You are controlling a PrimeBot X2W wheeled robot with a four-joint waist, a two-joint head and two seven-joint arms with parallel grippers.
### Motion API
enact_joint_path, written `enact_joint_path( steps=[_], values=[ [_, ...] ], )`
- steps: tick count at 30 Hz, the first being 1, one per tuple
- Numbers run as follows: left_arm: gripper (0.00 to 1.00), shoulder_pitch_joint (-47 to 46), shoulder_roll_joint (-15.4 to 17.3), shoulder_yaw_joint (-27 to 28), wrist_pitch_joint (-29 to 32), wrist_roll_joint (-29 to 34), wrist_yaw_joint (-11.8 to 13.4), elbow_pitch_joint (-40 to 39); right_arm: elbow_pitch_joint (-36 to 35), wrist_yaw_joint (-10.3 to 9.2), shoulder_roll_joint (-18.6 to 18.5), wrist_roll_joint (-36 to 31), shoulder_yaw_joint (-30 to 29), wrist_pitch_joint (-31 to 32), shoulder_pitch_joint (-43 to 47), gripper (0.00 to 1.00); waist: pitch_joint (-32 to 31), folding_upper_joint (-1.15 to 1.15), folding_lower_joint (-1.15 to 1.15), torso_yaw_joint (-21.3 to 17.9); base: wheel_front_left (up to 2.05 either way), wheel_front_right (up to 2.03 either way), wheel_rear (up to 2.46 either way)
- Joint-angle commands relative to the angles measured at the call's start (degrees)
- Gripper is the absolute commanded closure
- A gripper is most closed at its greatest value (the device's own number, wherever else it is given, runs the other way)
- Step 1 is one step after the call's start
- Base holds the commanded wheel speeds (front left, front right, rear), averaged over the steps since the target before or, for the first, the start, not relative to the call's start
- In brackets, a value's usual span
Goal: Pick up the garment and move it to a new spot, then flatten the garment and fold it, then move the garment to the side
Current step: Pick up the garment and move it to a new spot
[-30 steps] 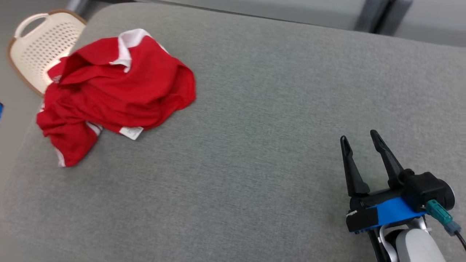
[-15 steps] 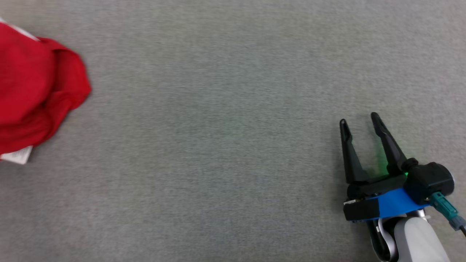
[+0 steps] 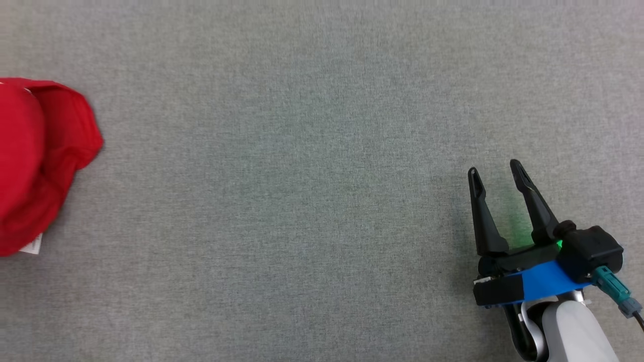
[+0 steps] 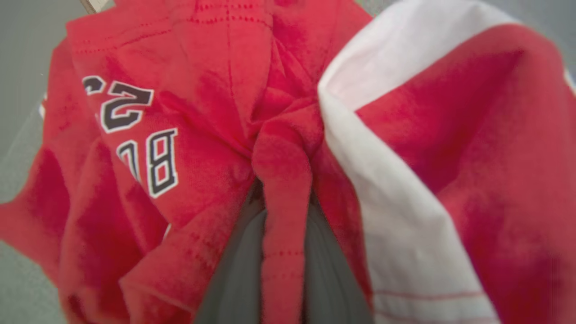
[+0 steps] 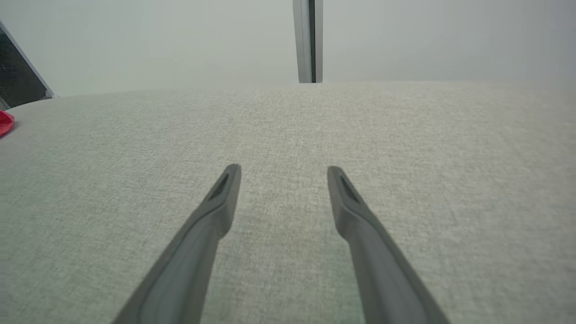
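The red shirt [image 3: 35,161] lies bunched at the far left of the grey pad [image 3: 302,151]. The left claw [image 4: 285,198] is clamped on one fold of it. The right claw [image 3: 494,168] hovers with fingers apart, well away from the shirt.

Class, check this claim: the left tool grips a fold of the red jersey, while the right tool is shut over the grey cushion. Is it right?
One error: the right tool is open, jaws apart, as the right wrist view shows. The rest holds: the left tool grips a fold of the red jersey, and the right tool is over the grey cushion.
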Motion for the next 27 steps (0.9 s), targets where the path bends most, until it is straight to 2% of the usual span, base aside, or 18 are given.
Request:
enact_joint_path(
  steps=[1, 8, 17, 23, 27],
  values=[
    [1.0, 0.62, 0.16, -0.11, 0.28, 0.39, 0.29, -1.04, 0.14, 0.03, -0.16, 0.56, 0.05, -0.31, 0.04, 0.0, -1.4, 0.0, 0.0, 0.41, 0.0, 0.0, 0.0],
    [1.0, -1.47, 1.02, -2.31, -0.43, 2.03, -0.69, -8.24, 1.63, 0.03, -0.17, 1.26, 0.22, -0.63, 0.76, 0.0, -6.87, 0.0, 0.0, 2.15, 0.0, 0.0, 0.0],
    [1.0, -10.22, -0.74, -7.98, -4.14, 5.0, -3.89, -13.34, 3.91, 0.03, -0.17, 3.08, 0.74, -1.21, 2.84, 0.0, -15.96, 0.0, 0.0, 3.06, 0.0, 0.0, 0.0],
    [1.0, -18.95, -4.63, -12.45, -6.45, 5.22, -6.26, -14.47, 4.63, 0.03, -0.17, 4.28, 0.98, -1.45, 3.95, 0.0, -19.49, 0.0, 0.0, 1.64, 0.0, 0.0, 0.0],
    [1.0, -24.22, -8.54, -15.56, -7.96, 4.72, -8.07, -13.96, 4.53, 0.03, -0.17, 4.54, 0.86, -1.5, 4.31, 0.0, -20.52, 0.0, 0.0, -0.01, 0.0, 0.0, 0.0]
  ],
)
